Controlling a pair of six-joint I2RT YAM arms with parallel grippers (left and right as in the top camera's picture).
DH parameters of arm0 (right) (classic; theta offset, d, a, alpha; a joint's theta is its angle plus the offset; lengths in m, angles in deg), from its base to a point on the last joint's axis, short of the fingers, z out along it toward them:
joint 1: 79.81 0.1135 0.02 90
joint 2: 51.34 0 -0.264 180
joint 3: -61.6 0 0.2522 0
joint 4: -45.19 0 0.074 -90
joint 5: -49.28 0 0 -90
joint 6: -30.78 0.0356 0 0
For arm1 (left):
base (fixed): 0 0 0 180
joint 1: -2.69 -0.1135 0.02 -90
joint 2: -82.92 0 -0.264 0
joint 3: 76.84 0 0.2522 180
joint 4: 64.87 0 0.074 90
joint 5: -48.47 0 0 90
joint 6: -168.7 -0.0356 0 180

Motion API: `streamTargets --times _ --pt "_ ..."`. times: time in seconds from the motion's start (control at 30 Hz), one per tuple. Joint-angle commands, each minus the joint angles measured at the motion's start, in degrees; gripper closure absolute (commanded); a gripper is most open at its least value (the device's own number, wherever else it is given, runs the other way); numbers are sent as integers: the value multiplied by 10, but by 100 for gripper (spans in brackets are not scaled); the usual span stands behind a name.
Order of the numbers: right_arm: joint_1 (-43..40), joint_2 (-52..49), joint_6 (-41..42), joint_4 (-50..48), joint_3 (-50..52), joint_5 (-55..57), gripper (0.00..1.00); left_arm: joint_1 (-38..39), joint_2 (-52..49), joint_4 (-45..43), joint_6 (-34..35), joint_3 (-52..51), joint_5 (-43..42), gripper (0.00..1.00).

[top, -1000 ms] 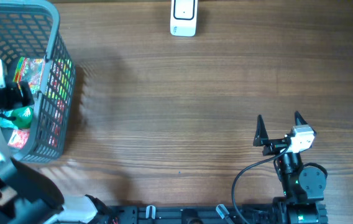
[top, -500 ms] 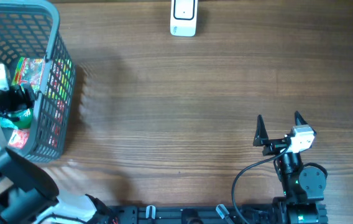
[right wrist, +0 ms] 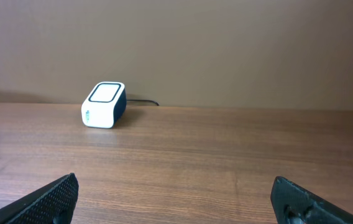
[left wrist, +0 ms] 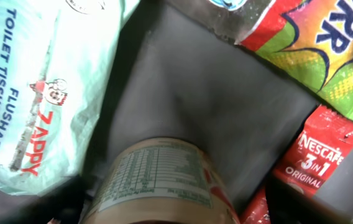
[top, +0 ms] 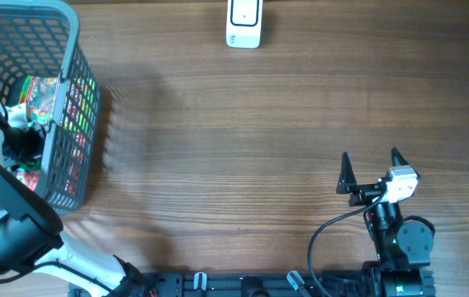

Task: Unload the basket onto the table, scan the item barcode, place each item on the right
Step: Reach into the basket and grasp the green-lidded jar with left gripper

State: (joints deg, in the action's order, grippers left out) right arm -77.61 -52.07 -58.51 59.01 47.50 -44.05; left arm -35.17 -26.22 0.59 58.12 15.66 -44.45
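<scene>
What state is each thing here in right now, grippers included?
Left gripper: open, inside the basket, straddling the jar.
Right gripper: open, empty, over the table.
Jar: in basket, not yet gripped.
Basket: upright, holding packets.
Scanner: on the table, nothing before it.

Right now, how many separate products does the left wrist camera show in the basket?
4: pale green Zappy wipes pack at left, round beige-labelled jar bottom centre, colourful snack bag top right, red Nescafe sachet right. More may be hidden.
</scene>
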Motion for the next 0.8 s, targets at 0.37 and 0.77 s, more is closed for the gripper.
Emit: streamTargets --times 0.37,0.77 --pt "-2 5 -7 -1 0 7 0 -3 43 40 49 81 -5 51" --pt "-1 5 -7 -1 0 7 0 -1 242 31 144 242 -249 44"
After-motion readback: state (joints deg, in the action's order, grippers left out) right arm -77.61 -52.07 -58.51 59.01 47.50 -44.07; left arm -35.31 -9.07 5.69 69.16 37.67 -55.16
